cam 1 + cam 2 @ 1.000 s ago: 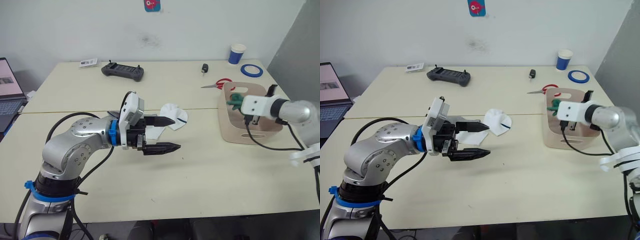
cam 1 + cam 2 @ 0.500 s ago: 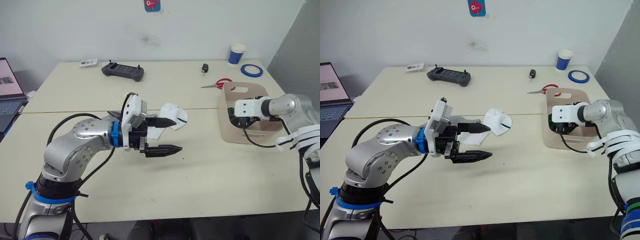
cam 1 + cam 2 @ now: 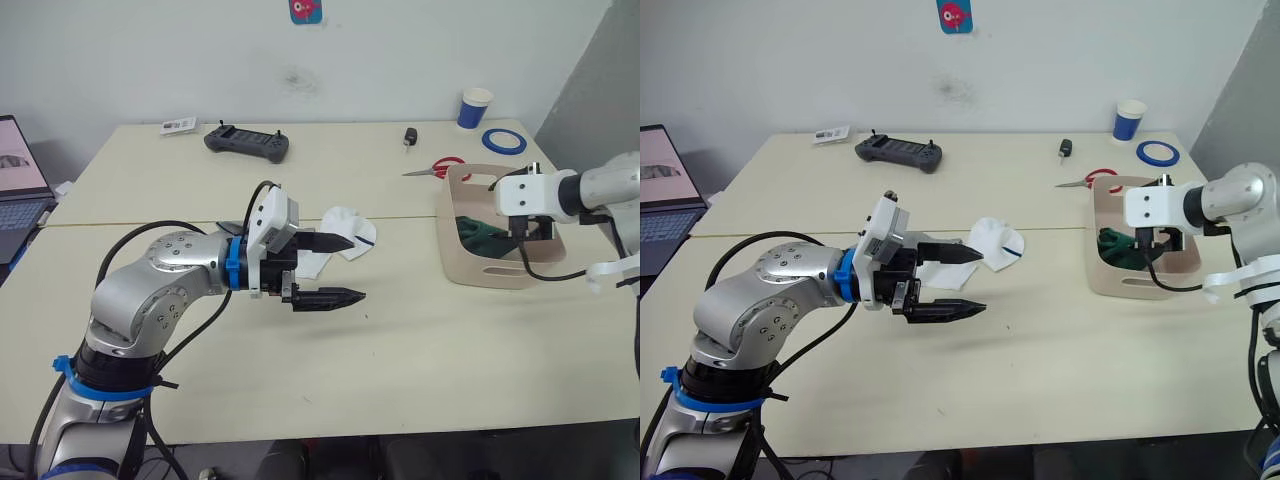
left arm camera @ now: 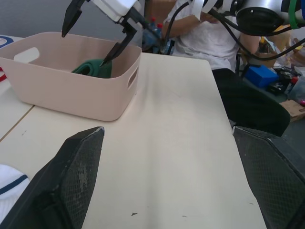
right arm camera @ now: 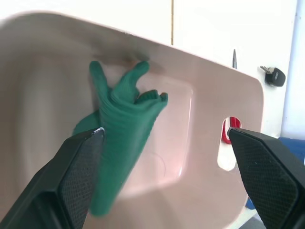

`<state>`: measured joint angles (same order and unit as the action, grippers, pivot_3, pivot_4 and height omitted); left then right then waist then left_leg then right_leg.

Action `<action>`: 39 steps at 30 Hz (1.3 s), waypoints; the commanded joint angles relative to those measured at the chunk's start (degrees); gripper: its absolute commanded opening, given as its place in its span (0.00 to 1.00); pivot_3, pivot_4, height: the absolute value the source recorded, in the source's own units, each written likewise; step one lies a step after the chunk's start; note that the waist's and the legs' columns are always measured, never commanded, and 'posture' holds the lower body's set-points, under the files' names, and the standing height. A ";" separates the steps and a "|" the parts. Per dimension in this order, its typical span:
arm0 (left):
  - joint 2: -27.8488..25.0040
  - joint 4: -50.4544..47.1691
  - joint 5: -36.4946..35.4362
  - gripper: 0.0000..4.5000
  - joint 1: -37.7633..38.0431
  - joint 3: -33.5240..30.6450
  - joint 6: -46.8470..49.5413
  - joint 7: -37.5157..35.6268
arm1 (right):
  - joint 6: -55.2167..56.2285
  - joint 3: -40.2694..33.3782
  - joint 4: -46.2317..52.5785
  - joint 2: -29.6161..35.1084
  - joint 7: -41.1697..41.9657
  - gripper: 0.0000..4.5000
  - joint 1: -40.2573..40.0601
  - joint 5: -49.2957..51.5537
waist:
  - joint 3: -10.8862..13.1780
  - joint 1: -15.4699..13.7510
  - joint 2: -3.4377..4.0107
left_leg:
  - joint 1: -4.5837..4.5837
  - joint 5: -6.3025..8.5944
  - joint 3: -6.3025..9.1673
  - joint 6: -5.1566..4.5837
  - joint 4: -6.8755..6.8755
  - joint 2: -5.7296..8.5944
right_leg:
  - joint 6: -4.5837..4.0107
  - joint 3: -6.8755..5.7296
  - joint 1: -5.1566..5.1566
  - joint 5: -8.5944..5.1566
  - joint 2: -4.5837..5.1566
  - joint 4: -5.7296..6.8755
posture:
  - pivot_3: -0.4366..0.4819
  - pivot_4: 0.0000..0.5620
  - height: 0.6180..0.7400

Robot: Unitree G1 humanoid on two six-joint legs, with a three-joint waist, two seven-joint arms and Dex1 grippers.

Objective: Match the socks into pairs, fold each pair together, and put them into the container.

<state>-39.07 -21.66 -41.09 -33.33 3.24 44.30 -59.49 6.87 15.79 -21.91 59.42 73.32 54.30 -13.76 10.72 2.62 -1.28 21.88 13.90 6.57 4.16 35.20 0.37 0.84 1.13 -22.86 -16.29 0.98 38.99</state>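
Left arm [image 3: 160, 285]: silver-grey rounded housings with visible screws, blue collar rings, a white wrist block and looped black cables. Left gripper [image 3: 335, 270]: two tapered black fingers. Right arm [image 3: 600, 190]: silver, white wrist block, black cable.

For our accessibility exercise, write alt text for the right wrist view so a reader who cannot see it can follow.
A bundle of dark green socks lies inside the pale pinkish-beige container, seen from above between the two open black fingers of the right hand. Through the tub's slot handle a bit of red shows, and a small dark key lies on the table beyond the rim.
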 commanded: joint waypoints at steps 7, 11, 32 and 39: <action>-1.61 -0.40 1.21 1.00 1.28 -1.89 -1.87 -0.27 | -12.98 -11.18 17.46 4.33 3.51 0.99 -2.84 11.37 | 0.01 0.03 0.02 | -0.03 0.00 -0.02 -0.01 0.04 -0.03 | 0.01 0.02 0.00 0.01 0.05 0.03 | 0.48 0.27 1.00; -4.81 0.58 2.76 1.00 4.74 -5.46 -3.22 0.74 | -22.49 -18.13 24.19 -0.29 -2.09 0.99 -5.99 18.95 | 0.01 0.08 0.03 | -0.03 0.01 -0.01 -0.02 0.08 -0.06 | 0.07 0.03 0.00 0.02 0.05 0.04 | 0.48 0.27 1.00; -5.65 7.63 12.07 1.00 42.82 -27.30 -18.50 6.53 | -35.42 -20.45 59.40 -23.09 -28.24 0.99 -52.70 30.57 | 0.03 -1.13 0.07 | -0.11 0.14 0.44 -0.24 0.63 -0.07 | 0.09 -0.15 0.57 0.08 0.21 -0.04 | 0.48 0.27 1.00; -5.94 7.04 12.18 1.00 42.13 -26.11 -19.13 6.33 | -35.79 -20.35 61.00 -22.31 -28.10 0.99 -54.99 33.63 | 0.03 -1.13 0.07 | -0.10 0.13 0.45 -0.23 0.67 -0.15 | -0.10 -0.23 0.60 0.16 0.16 -0.03 | 0.48 0.27 1.00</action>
<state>-43.73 -12.93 -28.73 9.45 -22.25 25.75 -53.09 -29.50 -3.33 37.22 36.43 45.10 -0.37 18.87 10.75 1.48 -1.21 21.78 14.03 7.02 3.93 35.85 0.22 0.86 0.90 -22.26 -16.08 1.13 38.95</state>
